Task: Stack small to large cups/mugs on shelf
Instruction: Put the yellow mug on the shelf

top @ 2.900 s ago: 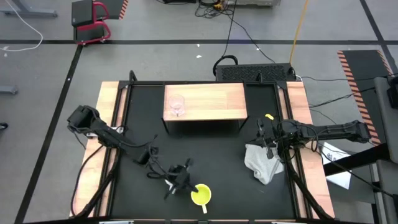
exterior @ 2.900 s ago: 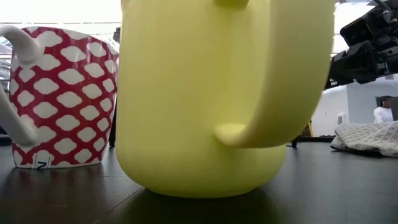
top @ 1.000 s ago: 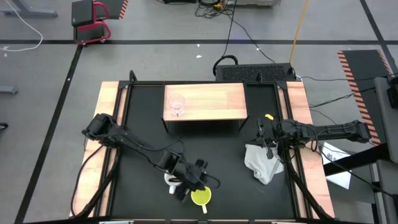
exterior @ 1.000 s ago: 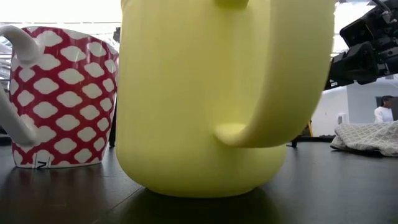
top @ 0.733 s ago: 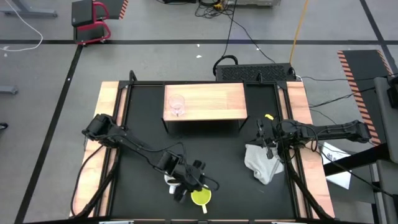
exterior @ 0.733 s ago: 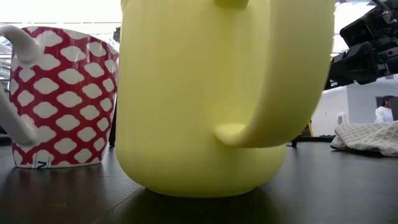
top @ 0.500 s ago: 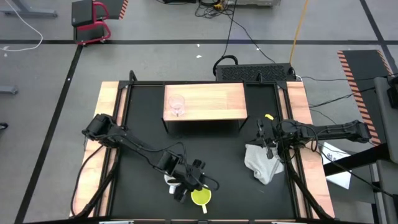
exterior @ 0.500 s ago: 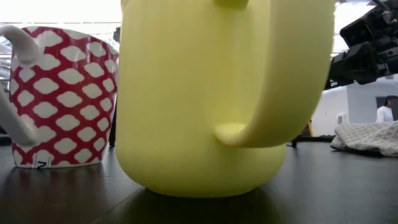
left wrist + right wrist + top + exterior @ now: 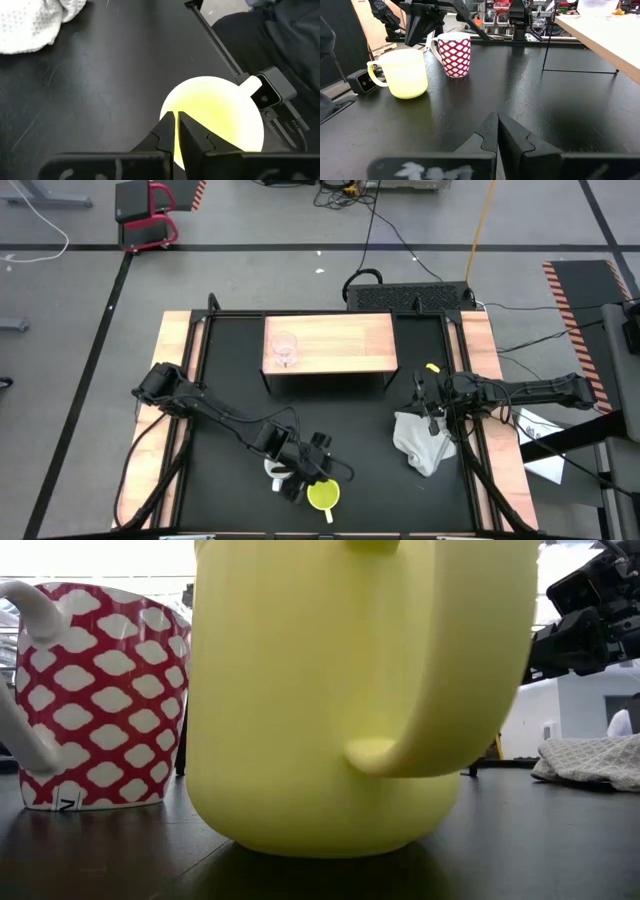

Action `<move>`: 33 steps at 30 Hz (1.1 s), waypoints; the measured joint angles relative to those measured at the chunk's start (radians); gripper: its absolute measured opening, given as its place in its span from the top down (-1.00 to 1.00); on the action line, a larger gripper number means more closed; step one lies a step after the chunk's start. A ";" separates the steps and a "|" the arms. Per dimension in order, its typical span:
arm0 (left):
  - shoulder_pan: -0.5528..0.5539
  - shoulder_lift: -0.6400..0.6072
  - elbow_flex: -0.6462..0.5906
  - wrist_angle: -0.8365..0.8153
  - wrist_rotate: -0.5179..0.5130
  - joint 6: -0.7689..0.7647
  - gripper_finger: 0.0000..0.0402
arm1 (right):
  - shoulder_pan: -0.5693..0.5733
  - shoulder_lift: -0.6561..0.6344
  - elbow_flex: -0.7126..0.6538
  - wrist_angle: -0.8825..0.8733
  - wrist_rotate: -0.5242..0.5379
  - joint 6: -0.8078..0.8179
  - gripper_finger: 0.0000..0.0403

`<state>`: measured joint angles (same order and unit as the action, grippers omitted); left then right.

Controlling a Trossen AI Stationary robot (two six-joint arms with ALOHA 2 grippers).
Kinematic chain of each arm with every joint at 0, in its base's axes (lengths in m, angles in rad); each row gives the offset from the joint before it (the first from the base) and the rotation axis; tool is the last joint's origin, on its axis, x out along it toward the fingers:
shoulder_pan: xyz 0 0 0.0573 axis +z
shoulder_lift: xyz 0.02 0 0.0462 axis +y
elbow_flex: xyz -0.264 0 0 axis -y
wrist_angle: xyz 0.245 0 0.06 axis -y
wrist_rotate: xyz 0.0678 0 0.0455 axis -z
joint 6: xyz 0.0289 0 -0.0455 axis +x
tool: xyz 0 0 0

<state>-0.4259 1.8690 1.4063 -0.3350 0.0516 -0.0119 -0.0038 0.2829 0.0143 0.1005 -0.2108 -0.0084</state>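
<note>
The yellow mug (image 9: 323,496) (image 9: 220,115) stands upright on its base near the table's front edge, handle toward that edge. Just left of it stands the white mug with a red pattern (image 9: 270,471) (image 9: 455,55), partly under my left arm. The clear glass cup (image 9: 284,348) stands on the left part of the wooden shelf (image 9: 345,345). My left gripper (image 9: 313,477) (image 9: 176,116) hangs slanting down over the yellow mug's far-left rim, fingers shut but for a thin slit. In the right wrist view it (image 9: 414,37) stands just above the rim. My right gripper (image 9: 422,392) (image 9: 496,117) waits shut at the table's right side.
A crumpled white cloth (image 9: 422,442) (image 9: 590,760) lies at the right, below my right gripper. A small camera block (image 9: 270,95) sits at the front edge next to the yellow mug's handle. Black tabletop (image 9: 340,430) lies bare between the mugs and the shelf.
</note>
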 joint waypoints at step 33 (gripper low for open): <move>-0.004 0.020 -0.002 -0.042 0.031 -0.026 0.40 | 0.000 0.000 0.000 0.000 0.000 0.004 1.00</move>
<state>-0.4303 1.8894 1.4044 -0.3768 0.0822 -0.0380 -0.0037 0.2829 0.0143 0.1009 -0.2107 -0.0044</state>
